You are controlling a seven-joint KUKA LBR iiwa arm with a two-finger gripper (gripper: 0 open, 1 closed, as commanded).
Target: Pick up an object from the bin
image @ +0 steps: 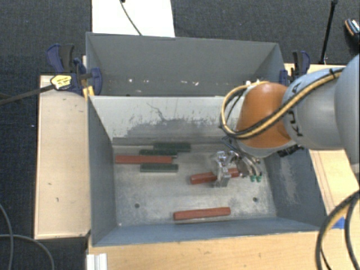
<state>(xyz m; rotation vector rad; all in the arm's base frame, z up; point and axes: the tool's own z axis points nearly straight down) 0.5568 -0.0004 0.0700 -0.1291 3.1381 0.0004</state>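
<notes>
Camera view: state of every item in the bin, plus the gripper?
Grey metal bin: upright, holding loose bars.
Long red bar at back left: lying flat, untouched.
Dark green bar behind it: lying flat.
Shorter dark green bar in front of it: lying flat.
Red bar mid-floor: lying flat, right end under the gripper.
Red bar near the front wall: lying flat, alone.
Gripper: low over the mid-floor bar's right end; grasp cannot be told.

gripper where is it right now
In the camera view the gripper is in the bin's right half, at the right end of a short red bar; a longer red bar lies nearer the front.
</notes>
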